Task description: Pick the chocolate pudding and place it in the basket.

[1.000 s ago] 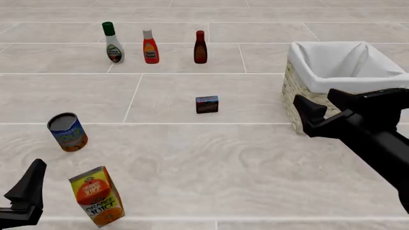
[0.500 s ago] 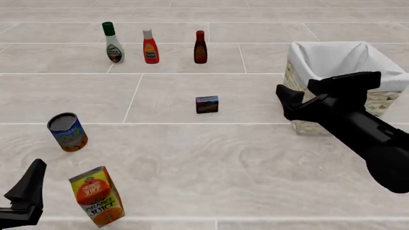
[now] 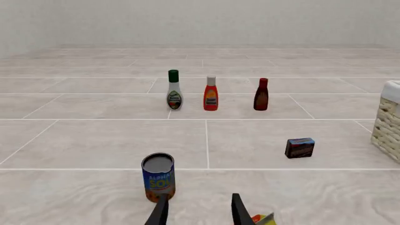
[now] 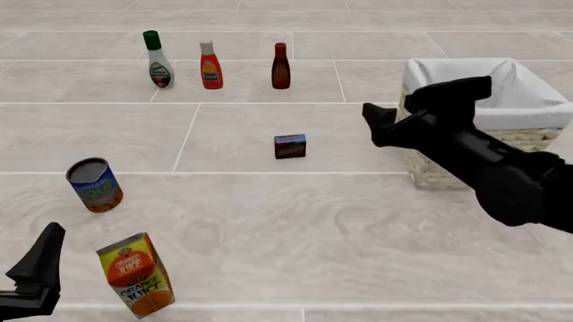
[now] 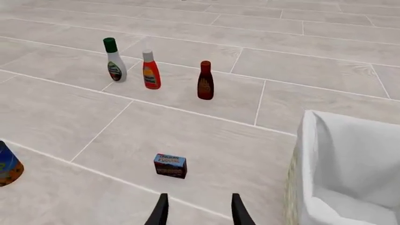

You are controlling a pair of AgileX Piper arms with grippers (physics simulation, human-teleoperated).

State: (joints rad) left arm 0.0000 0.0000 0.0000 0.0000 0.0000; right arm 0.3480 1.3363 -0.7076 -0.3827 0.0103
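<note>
**Right arm hovers between pudding and basket**

The chocolate pudding stands alone on the tiled table, well left of the basket. The right gripper, fingers apart and empty, hangs before the basket's near corner. The left gripper waits open beside the orange juice carton.

Bright, even, sharp, faint shadows
</note>
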